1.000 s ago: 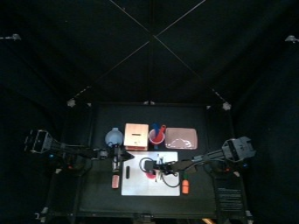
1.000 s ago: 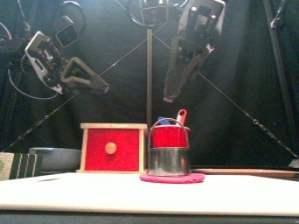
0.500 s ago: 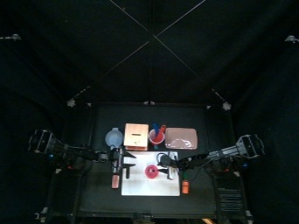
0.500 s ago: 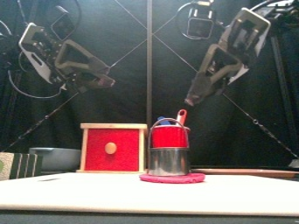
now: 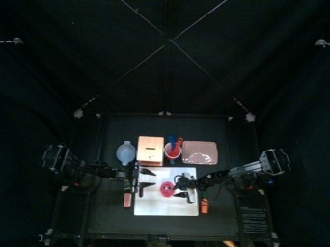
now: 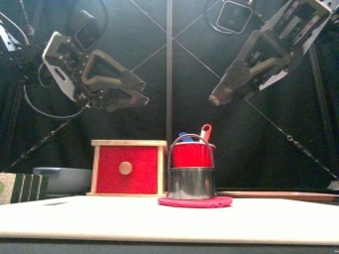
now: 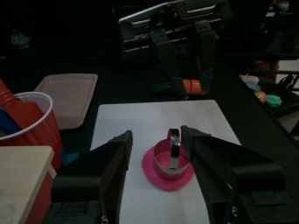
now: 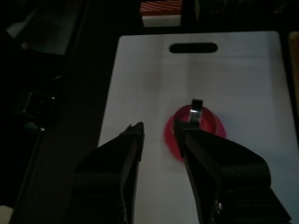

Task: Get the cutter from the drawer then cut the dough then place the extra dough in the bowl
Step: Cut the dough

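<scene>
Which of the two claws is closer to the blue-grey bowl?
Left. The left gripper hangs over the left edge of the white board, just in front of the bowl; the right gripper hangs over the board's right part, beyond the cutter.

1. Your left arm (image 6: 79,69) is black and angular, with grey outer plates.
2. Your right arm (image 6: 272,52) looks alike.
3. Your left gripper (image 7: 156,142) and right gripper (image 8: 163,133) each show two broad, tapering black jaws.

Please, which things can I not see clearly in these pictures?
Bowl contents: front view, its own wall and the box hide them; top view too small.
Cup bottom: front view, behind the cutter.
Dough under the cutter: front view, cutter's wall hides it; top view too small.
</scene>
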`<act>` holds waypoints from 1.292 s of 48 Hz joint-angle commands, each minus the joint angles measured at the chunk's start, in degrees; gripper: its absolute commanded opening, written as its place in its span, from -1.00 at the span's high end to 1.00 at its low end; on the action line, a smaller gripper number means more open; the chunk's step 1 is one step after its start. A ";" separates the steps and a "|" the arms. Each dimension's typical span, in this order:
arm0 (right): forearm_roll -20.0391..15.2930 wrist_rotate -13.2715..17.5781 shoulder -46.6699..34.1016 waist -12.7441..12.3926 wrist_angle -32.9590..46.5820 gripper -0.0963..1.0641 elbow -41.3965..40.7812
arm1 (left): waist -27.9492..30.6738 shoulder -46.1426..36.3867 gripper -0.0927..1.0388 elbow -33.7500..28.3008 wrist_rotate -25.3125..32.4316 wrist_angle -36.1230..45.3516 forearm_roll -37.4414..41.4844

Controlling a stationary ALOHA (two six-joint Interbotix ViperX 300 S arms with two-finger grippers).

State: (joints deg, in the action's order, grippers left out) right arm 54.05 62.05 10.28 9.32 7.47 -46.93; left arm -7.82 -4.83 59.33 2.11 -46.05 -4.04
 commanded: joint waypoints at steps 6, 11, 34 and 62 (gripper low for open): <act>1.14 -2.55 3.87 -2.72 6.24 -0.43 -0.44 | -0.09 -0.53 -0.66 -1.93 0.09 -0.53 -0.09; 0.26 -5.71 6.33 -4.83 17.14 -0.43 -1.85 | -0.09 -0.79 -0.66 -1.93 0.00 -0.62 -0.09; -46.67 -58.27 9.76 -1.49 40.61 -0.43 -17.75 | 0.00 -0.97 -0.66 -1.85 0.18 -0.53 -0.18; -74.18 -64.95 -16.88 8.53 47.81 -0.43 -8.79 | -6.06 9.14 -0.65 -6.15 1.58 -0.70 -5.80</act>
State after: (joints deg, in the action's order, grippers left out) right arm -18.37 -2.55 -6.42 17.84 54.67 -57.04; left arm -13.62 3.52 55.90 3.60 -46.14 -9.67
